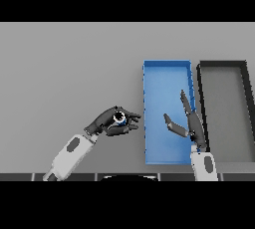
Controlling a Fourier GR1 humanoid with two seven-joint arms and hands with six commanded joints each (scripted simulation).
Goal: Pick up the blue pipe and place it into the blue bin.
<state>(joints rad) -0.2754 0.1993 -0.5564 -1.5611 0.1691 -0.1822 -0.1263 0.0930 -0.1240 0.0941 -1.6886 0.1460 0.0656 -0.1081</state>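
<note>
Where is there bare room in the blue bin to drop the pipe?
The blue bin's far half, up to its back wall, is bare. Its near half is crowded: the right robot hand hangs open over it. The left robot hand, holding the blue pipe, sits just left of the bin.

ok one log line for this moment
left hand shut on blue pipe | beside blue bin | right hand open over bin
</note>
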